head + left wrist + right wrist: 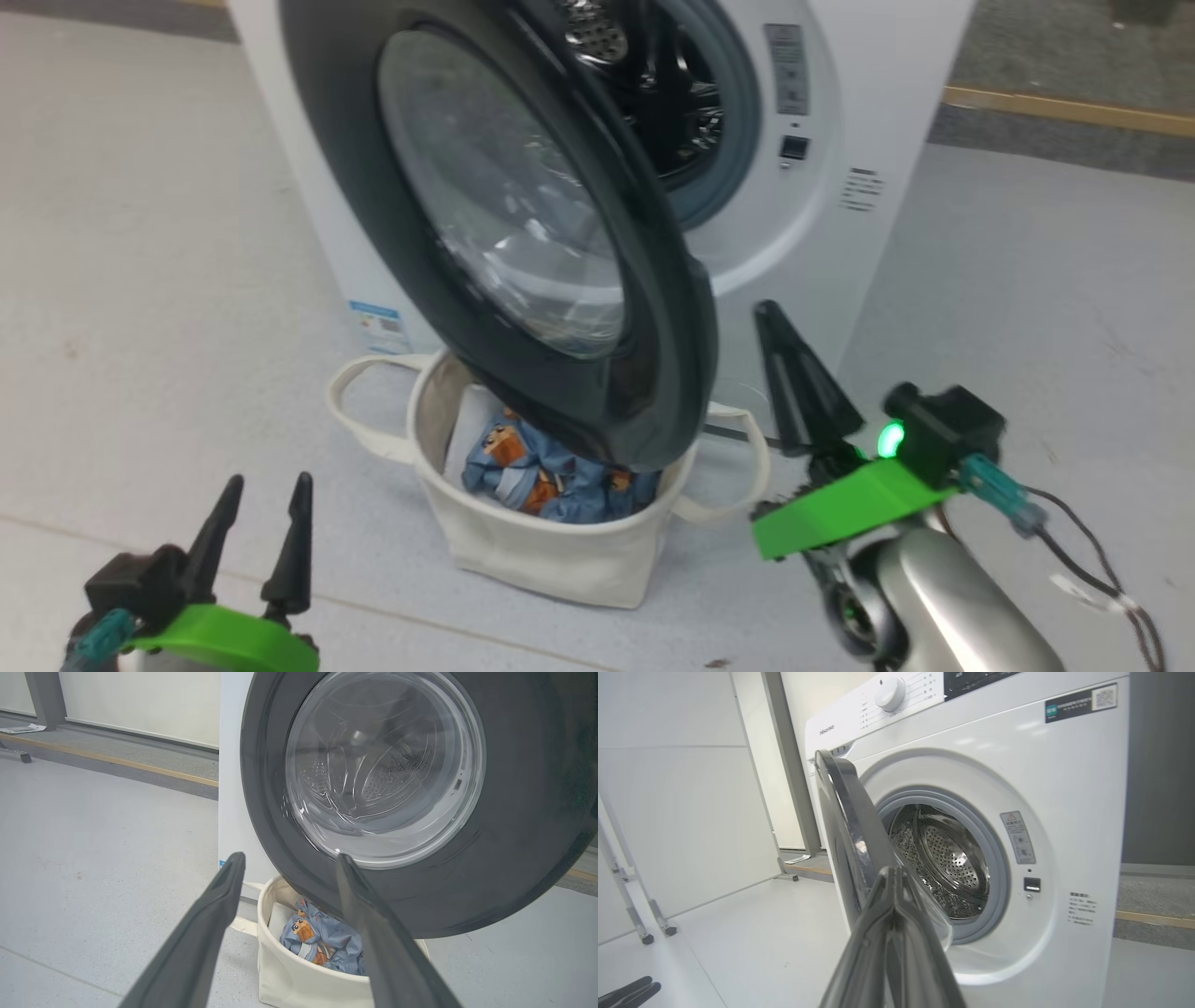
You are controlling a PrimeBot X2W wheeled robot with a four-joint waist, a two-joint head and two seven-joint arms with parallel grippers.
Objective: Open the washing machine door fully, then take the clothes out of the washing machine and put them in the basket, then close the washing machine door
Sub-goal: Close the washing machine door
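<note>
Washing machine (1064, 765) — big white front-loader standing on the floor, mouth uncovered. What shows of the steel drum (952, 858) looks bare.

Washing machine door (667, 355) — swung out from its hinge and standing roughly edge-on to the right arm, its lower rim hanging above the basket. Likely stiff and fairly heavy, turning only about the hinge. The glossy black rim looks slippery, so a pinch would probably slide. Better to push flat on the rim's outer face near the free edge and leave the bulging glass alone.

Basket (551, 560) — cream canvas tub on the floor in front of the machine, soft-walled, would tip if knocked.

Clothes (551, 481) — blue bear-print bundle lying inside the basket. Light, limp, no care needed. Closing the door seems to be what remains.

Right pincer (770, 322) — fingers pressed together, holding nothing, tip just beside the door's free edge. Whether it touches I cannot tell.

Left pincer (267, 485) — fingers spread wide, empty, well back from the basket.

Floor (140, 233) — pale grey, smooth, level. A wood-coloured strip borders darker ground behind. White panels on castors stand to one side.
</note>
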